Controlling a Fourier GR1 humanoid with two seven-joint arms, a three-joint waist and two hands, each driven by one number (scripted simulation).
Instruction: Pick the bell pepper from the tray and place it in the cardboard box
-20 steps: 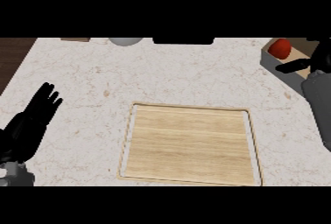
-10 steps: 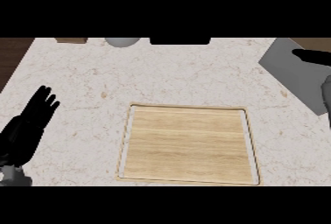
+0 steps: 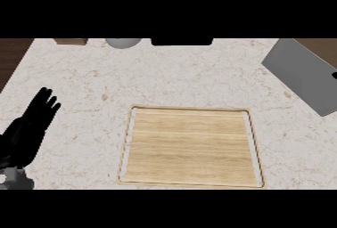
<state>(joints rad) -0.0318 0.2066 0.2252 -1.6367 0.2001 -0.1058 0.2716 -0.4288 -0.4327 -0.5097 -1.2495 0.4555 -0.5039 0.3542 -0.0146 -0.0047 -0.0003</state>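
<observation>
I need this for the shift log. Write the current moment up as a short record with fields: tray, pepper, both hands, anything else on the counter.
tray: wooden tray near the counter's middle, nothing on it
bell pepper: not visible
cardboard box: at the upper right, partly cut off by the view's edge
left hand: left hand resting at the view's left edge, fingers straight, holding nothing
right hand: out of view
counter: pale speckled counter
far edge: a brown object, a grey round object and a black object, all cut off by the view's edge
</observation>
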